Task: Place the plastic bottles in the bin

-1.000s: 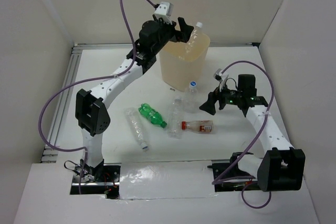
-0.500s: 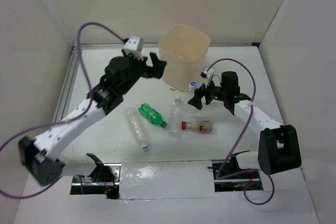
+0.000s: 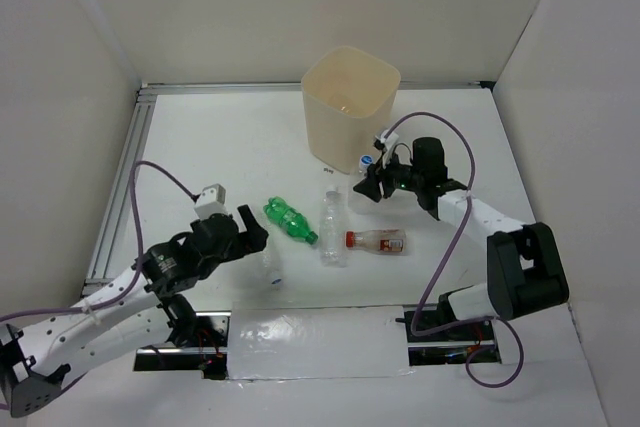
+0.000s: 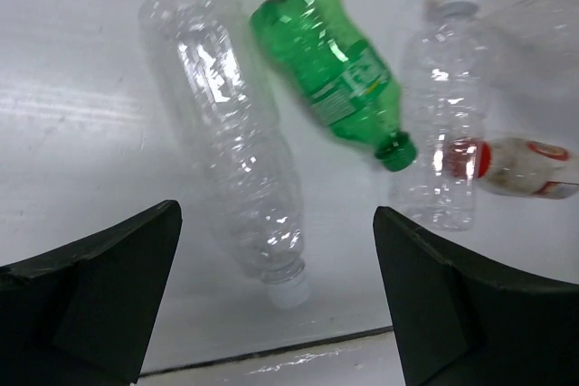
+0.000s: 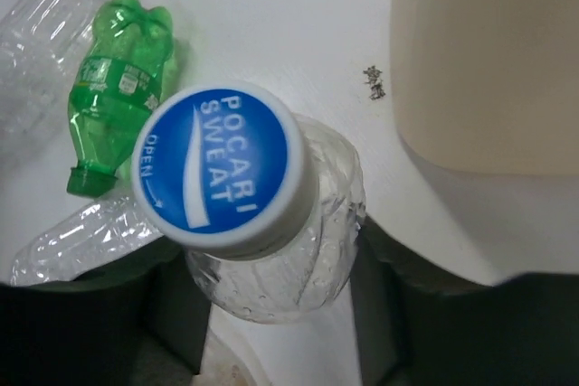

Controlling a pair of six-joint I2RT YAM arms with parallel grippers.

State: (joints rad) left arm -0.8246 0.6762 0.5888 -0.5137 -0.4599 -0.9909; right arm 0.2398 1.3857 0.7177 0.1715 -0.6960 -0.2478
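Leftmost, near the front edge of the table (image 3: 200, 147), the left gripper (image 3: 250, 230) hangs low with its two fingers (image 4: 90, 305) spread wide and nothing between them. Just under it lies the first of five bottles that can be counted on the table: a clear ribbed bottle (image 4: 231, 133), on its side with its white cap toward the front edge. Next to it, close but apart, lies one green bottle (image 3: 288, 219), slanted, its green cap pointing at the front right. Then comes a second clear bottle (image 3: 332, 232), lying lengthwise with its white cap toward the far edge, and at its right, nearly touching its lower end, one red-labelled bottle (image 3: 378, 240) lying crosswise. The fifth, a blue-capped bottle (image 5: 262, 223), stands upright farther back, just beside the near wall of the single beige bin (image 3: 345, 137), which sits toward the middle of the far edge. The right gripper (image 3: 367, 179) has this bottle between its fingers, one dark pad against each side below the cap. So there are two grippers, five bottles outside the bin and one bin; what lies inside the bin cannot be made out. Broad bare surface runs from the green bottle to the left edge and the far left corner, and another bare stretch lies between the right arm and the right edge.
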